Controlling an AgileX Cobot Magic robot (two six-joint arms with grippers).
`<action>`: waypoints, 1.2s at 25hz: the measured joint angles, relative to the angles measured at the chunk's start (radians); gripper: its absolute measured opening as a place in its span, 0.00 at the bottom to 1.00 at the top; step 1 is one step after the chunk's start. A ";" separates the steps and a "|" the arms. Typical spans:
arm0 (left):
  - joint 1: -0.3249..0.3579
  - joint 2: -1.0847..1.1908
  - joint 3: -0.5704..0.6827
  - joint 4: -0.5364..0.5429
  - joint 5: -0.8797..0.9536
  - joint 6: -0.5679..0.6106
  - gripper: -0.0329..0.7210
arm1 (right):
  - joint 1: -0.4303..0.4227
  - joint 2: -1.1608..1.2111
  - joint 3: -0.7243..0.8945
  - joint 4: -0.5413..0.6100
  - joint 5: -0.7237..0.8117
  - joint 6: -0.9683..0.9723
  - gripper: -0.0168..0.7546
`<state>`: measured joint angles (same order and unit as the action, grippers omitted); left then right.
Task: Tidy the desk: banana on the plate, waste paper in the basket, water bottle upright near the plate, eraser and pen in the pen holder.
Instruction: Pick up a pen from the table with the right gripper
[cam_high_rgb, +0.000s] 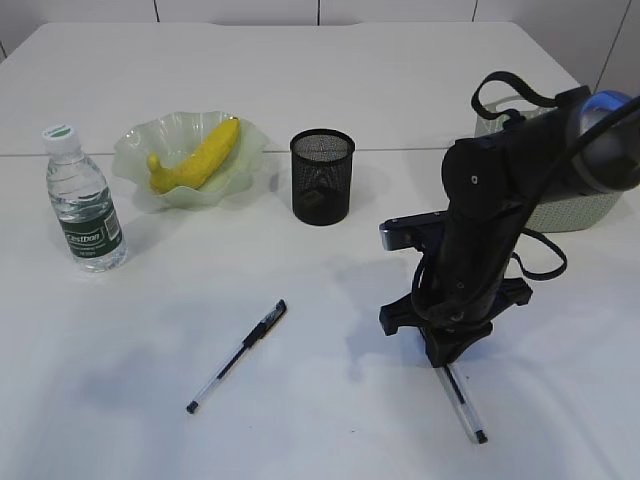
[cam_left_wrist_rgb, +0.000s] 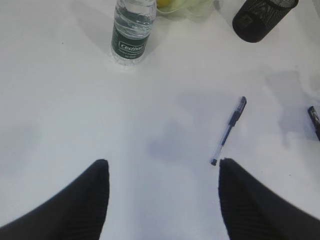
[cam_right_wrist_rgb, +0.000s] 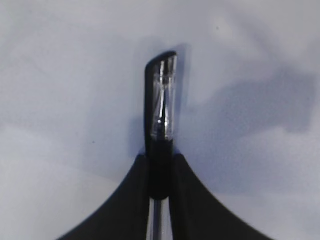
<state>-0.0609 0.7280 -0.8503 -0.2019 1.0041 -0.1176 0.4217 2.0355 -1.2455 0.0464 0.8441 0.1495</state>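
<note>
A clear pen with a black cap (cam_high_rgb: 465, 402) lies on the table at the front right. My right gripper (cam_high_rgb: 447, 358) stands over its cap end and is shut on that pen (cam_right_wrist_rgb: 164, 100), fingers (cam_right_wrist_rgb: 135, 195) pressed on both sides. A second pen (cam_high_rgb: 238, 355) lies loose at the front middle, just ahead of the right finger of my open, empty left gripper (cam_left_wrist_rgb: 162, 167). The banana (cam_high_rgb: 200, 155) rests in the green plate (cam_high_rgb: 135, 150). The water bottle (cam_high_rgb: 85, 205) stands upright to the plate's left. The black mesh pen holder (cam_high_rgb: 322, 176) stands to its right. Eraser and waste paper are hidden.
A pale basket (cam_high_rgb: 585, 212) sits at the right edge, mostly behind my right arm. In the left wrist view the bottle (cam_left_wrist_rgb: 131, 30) and pen holder (cam_left_wrist_rgb: 260, 17) stand far ahead, the loose pen (cam_left_wrist_rgb: 229, 130) lies nearer.
</note>
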 joint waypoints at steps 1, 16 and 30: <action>0.000 0.000 0.000 0.000 0.000 0.000 0.69 | 0.000 0.000 0.000 0.000 0.000 0.000 0.10; 0.000 0.000 0.000 0.000 0.000 0.000 0.69 | 0.000 -0.051 0.000 -0.002 -0.055 -0.004 0.09; 0.000 0.000 0.000 0.000 0.000 0.000 0.69 | 0.000 -0.129 -0.123 -0.009 -0.247 -0.061 0.09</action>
<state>-0.0609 0.7280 -0.8503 -0.2019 1.0041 -0.1176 0.4217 1.9069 -1.3683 0.0379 0.5971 0.0883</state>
